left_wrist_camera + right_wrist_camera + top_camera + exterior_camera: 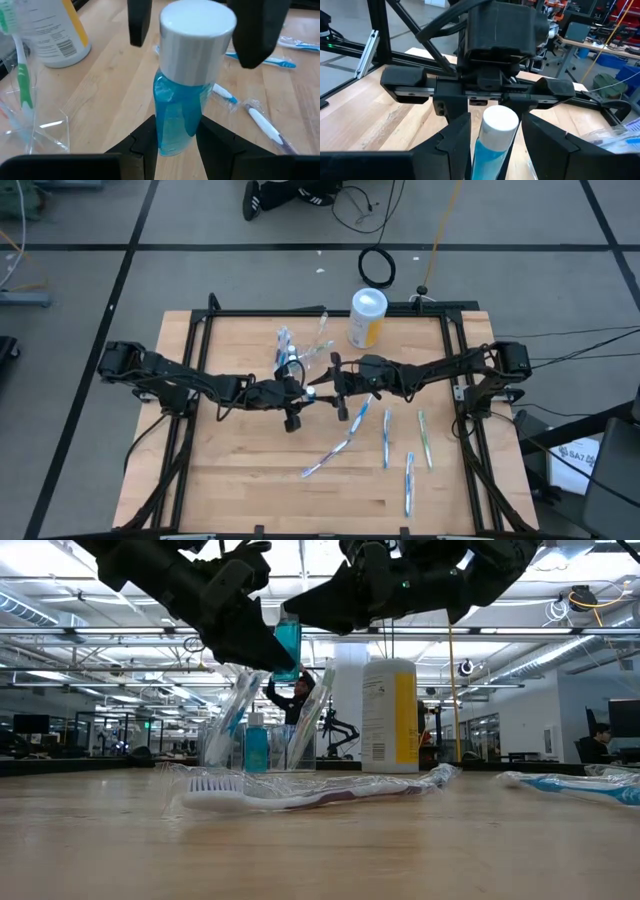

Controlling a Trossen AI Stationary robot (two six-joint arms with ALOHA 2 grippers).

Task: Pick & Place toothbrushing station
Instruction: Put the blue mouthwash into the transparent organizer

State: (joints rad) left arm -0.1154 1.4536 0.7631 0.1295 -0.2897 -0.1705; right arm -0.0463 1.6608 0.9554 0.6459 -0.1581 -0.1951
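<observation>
A small teal bottle with a white cap [197, 25] stands upright in the air over the middle of the table; it also shows in the low view [287, 645]. My left gripper [176, 142] is shut on it. My right gripper [495, 150] faces it from the table's right, open, with its fingers [540, 140] on either side of the bottle; I cannot tell whether they touch it. The clear cup [300, 355] stands behind, toward the far edge, with several toothbrushes and another teal bottle [256, 745] in it. My left gripper pinches the bottle's lower body [172, 135] between its two fingers, coming slanting down from the table's left. The bottle is lifted well clear of the table, upright, cap up, and its soft wall narrows in between the fingers.
The yellow canister [367, 318] with a white lid stands at the far edge, right of the cup. Several loose wrapped toothbrushes lie on the near right of the table, about five; one lies closest in the low view [300, 790].
</observation>
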